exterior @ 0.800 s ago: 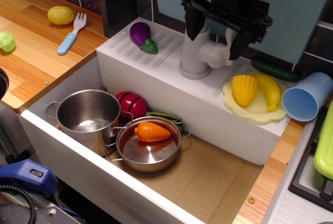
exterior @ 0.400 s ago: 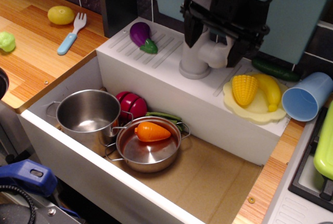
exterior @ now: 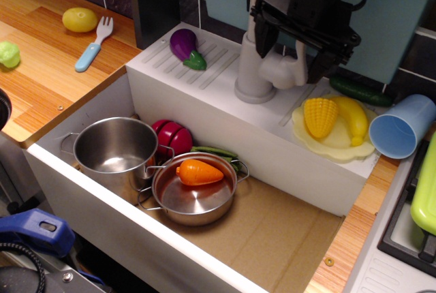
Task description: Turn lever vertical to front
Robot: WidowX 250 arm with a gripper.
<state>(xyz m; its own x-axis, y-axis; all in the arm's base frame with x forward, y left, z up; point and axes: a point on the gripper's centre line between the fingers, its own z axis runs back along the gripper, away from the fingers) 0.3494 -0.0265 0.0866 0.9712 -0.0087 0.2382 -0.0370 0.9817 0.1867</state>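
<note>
The pale grey toy tap (exterior: 255, 68) stands on the white ledge (exterior: 204, 92) behind the sink. Its slim lever (exterior: 300, 58) rises roughly upright from the stubby side barrel (exterior: 281, 73) on the tap's right. My black gripper (exterior: 293, 53) hangs over the barrel, open. One finger (exterior: 264, 37) sits between the spout column and the lever, the other finger (exterior: 320, 63) is right of the lever. The lever's top is hidden behind the gripper body. I cannot tell whether a finger touches it.
A purple eggplant (exterior: 184, 44) lies on the ledge at left. A plate (exterior: 344, 146) with corn and banana, a cucumber (exterior: 357, 92) and a tipped blue cup (exterior: 398, 126) are at right. A steel pot (exterior: 116, 146) and a pan (exterior: 194, 191) holding a carrot sit in the sink. A teal bin (exterior: 395, 13) is behind.
My gripper has shifted to the right and slightly down, from straddling the spout column and barrel to straddling the lever. The lever looks unchanged.
</note>
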